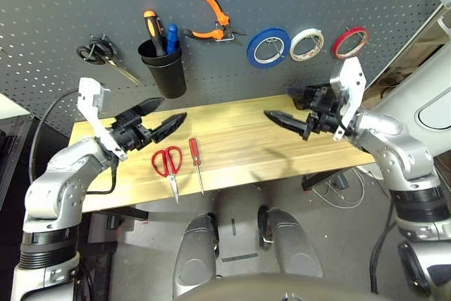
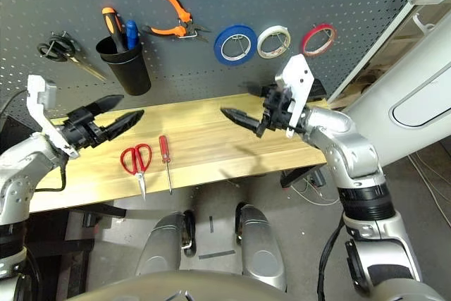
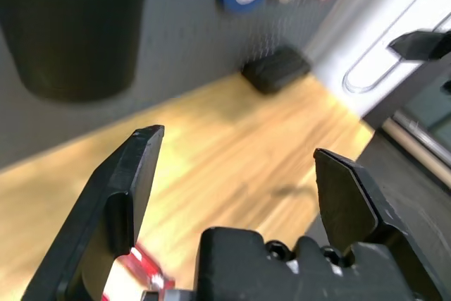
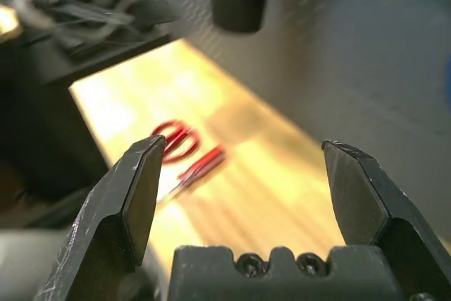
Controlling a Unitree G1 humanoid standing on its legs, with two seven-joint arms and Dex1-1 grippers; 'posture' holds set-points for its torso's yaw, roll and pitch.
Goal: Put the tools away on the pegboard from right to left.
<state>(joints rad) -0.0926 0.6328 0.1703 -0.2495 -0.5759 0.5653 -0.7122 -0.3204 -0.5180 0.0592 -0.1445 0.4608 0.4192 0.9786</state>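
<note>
Hanging at far left on the pegboard (image 1: 49, 5): black-handled scissors (image 1: 106, 54), blades slanting down toward the cup.

Hovering over the left end of the wooden table (image 1: 239, 139): left gripper (image 1: 163, 118), fingers spread apart, gripping nothing, pointing toward the table's middle.

Hanging on the pegboard just right of the black scissors: black cup (image 1: 164, 68), holding two tools upright — an orange-and-black-handled screwdriver (image 1: 152, 29) and, touching or nearly touching its right side, a blue-handled tool (image 1: 172, 35); tips hidden inside the cup.

Lying flat on the table below the cup, near the front edge: red-handled scissors (image 1: 168, 163), handles toward the board, blades pointing at the front edge. Lying just beside them on the right, roughly parallel and apart: small red-handled screwdriver (image 1: 196, 160), handle toward the board.

Hanging on a hook right of the cup: orange-handled pliers (image 1: 215, 15), handles splayed up and left.

Hanging in a row further right, well apart from the pliers: blue tape roll (image 1: 268, 46), white tape roll (image 1: 307, 44), then thin red tape ring (image 1: 350, 41).

Hovering over the right end of the table, below the tape row: right gripper (image 1: 292, 108), fingers released and wide, holding nothing, pointing left.
</note>
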